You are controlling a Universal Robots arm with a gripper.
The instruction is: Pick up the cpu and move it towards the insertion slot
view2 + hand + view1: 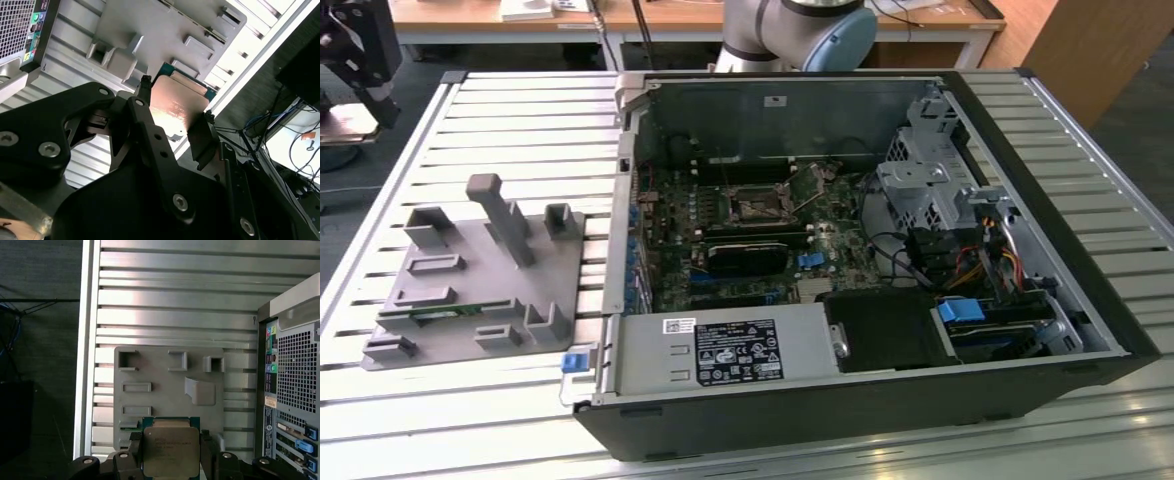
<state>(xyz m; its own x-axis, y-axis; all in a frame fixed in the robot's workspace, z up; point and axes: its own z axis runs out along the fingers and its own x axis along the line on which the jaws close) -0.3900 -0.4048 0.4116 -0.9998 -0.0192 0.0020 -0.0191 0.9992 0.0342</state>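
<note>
cpu [167, 455] sat clamped by its edges between the clenched jaws of the gripper [171, 447], prob to spare its shiny top, over the grey tray [467, 285] on the exterior view's left, well apart from the insertion slot [754, 205].

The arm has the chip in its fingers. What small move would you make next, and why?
Probably a sideways carry toward the case. The fingers grip the cpu by its edges, lifted above the tray, and the slot lies inside the case, to the exterior view's right of the tray.
</note>
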